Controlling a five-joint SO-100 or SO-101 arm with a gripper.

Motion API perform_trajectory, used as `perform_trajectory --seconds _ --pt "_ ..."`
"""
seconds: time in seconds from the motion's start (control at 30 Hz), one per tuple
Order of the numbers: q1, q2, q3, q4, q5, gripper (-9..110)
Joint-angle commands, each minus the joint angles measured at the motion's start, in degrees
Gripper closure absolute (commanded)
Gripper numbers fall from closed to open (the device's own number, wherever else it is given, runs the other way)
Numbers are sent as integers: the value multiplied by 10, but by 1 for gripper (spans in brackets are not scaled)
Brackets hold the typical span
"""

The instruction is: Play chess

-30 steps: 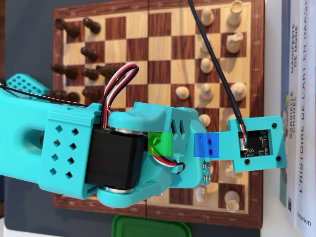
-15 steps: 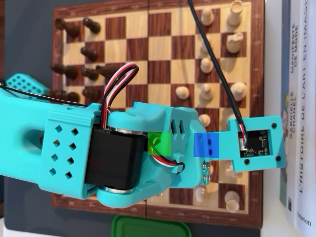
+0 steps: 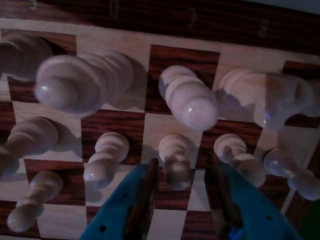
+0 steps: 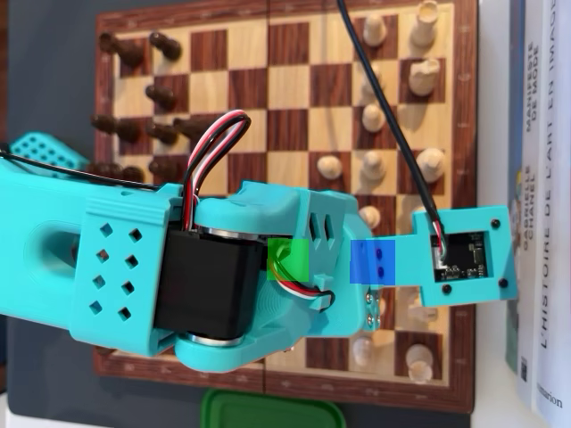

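Wooden chessboard lies beside books at right; my gripper hangs open, straddling a white pawn untouched.

The board is chequered dark brown and pale wood. Its pieces are cream and dark brown. The arm is turquoise, its motor black.

Readable text is mostly on the book spines at the right edge of the overhead view: "L'HISTOIRE DE L'ART EN IMAG…" (cut off), another spine reads "MANIFESTE", with a second line starting "GABRIELLE…", and "…marion" at the bottom of one. In the wrist view, the board border shows file letters, dim and upside down, not reliably legible.
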Motion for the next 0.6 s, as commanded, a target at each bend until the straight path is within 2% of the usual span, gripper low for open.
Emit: perform_trajectory --seconds 0.0,0.57 --pt "-5 10 -9 0 -3 87" --pt "-5 -5 -14 -3 -3 87"
